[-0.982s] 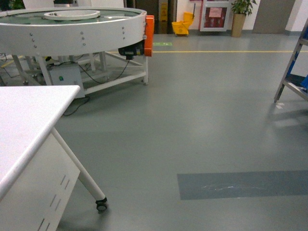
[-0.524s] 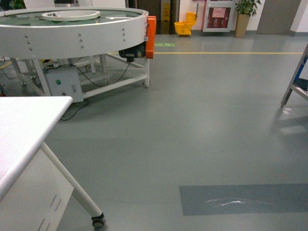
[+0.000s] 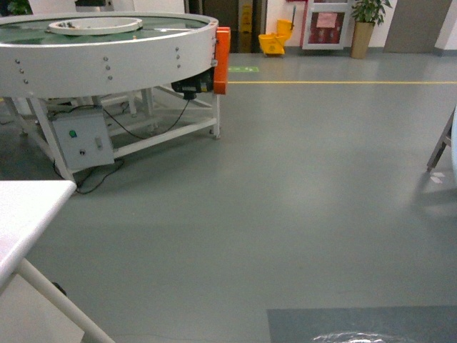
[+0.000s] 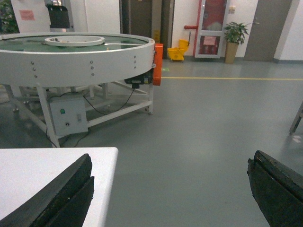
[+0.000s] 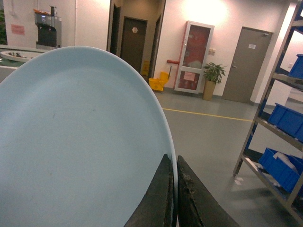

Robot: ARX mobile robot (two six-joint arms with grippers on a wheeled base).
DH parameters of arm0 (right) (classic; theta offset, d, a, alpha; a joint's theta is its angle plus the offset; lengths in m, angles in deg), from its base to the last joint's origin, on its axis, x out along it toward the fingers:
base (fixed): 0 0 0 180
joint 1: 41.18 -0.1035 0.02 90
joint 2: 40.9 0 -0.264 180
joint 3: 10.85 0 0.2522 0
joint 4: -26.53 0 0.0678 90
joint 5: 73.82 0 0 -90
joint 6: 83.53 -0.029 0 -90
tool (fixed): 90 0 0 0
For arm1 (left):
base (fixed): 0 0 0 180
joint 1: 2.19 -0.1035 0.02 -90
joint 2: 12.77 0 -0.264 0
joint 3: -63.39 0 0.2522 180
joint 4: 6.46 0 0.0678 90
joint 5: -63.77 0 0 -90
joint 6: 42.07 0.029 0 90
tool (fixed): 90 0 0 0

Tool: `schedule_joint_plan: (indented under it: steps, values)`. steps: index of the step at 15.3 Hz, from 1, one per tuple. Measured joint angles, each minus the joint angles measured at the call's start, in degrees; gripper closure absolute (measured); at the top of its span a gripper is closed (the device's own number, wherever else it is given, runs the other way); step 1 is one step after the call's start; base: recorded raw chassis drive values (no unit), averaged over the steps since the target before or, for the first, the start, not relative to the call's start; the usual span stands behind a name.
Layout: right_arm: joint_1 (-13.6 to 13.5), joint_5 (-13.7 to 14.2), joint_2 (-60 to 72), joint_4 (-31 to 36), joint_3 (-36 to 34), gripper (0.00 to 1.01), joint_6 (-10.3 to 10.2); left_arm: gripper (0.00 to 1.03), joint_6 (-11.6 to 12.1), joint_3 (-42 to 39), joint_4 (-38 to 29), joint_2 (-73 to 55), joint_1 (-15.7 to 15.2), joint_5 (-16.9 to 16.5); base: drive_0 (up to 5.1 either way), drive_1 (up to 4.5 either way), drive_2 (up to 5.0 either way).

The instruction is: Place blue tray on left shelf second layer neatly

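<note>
Since earlier: view swung left across the three head frames; the white table slid down toward the lower-left corner, the round conveyor grew larger, and the rack leg drifted to the right edge.
Meaning: base was turning or rolling, judged still in transit; no shelf tier was within reach, so placing had not begun.
Left gripper: fingers spread wide and empty, one dark pad over the table corner, the other at the frame's right, right of the table.
Tray: gripped at its rim by the right gripper, whose fingers were clenched on the edge; held right of the table, only a sliver of it in the head view.
Tray facing: stood on edge, broad face toward the wrist camera; long axis seemed to run up and left from the grip, though the outline was cropped.
Shelf: steel rack with blue crates, right of the tray and well apart from it.
</note>
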Motion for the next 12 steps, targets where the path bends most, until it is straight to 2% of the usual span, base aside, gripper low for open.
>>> schedule_joint_plan:
  steps: [12]
  values:
    - [0.0, -0.1, -0.1, 0.1, -0.1, 0.99, 0.0, 0.05, 0.0, 0.0, 0.3, 0.0, 0.0, 0.0, 0.2, 4.23, -3.9]
